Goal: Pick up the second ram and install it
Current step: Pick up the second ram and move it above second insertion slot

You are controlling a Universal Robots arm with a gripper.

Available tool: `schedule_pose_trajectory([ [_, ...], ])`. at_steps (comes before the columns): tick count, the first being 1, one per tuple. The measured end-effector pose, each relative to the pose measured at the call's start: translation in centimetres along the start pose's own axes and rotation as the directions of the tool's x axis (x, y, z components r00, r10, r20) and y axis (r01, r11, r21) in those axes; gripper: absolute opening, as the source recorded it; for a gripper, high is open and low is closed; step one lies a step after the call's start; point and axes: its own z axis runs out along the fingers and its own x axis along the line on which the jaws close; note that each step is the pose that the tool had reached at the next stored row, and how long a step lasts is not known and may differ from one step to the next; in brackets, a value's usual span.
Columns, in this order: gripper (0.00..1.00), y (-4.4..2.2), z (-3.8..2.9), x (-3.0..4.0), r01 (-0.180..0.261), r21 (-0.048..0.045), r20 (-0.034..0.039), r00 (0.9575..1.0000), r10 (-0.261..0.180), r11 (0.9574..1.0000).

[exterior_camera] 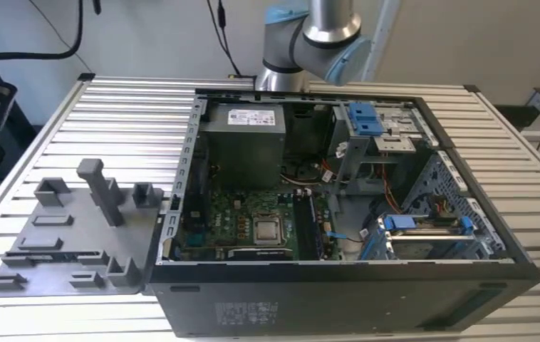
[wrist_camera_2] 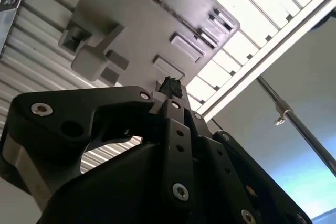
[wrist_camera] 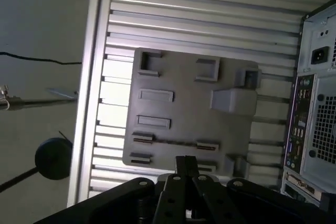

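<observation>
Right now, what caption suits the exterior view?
Open computer case beside grey fixture plate on a slatted table; robot arm beyond.

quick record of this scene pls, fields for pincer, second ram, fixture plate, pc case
pincer: aimed at the grey fixture plate, clear of it; holding nothing
second ram: not surely identifiable; a thin dark strip between two slotted holders on the plate may be it
fixture plate: flat on the slatted table, at the exterior view's left of the computer case
computer case: side open, motherboard and silver processor exposed
</observation>
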Motion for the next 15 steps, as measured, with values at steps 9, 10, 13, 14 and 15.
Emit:
schedule_pose_trajectory([
  [9, 0.11, 0.0, 0.0, 0.0, 0.163, -0.0035, -0.0077, 0.9866, -0.163, 0.9866],
  [10, 0.11, 0.0, 0.0, 0.0, 0.181, -0.0039, -0.0085, 0.9835, -0.181, 0.9835],
  [13, 0.11, 0.0, 0.0, 0.0, 0.235, -0.0055, -0.011, 0.9719, -0.235, 0.9719],
  [14, 0.11, 0.0, 0.0, 0.0, 0.252, -0.006, -0.0118, 0.9675, -0.252, 0.9676],
  [15, 0.11, 0.0, 0.0, 0.0, 0.27, -0.0067, -0.0125, 0.9628, -0.27, 0.9629],
])
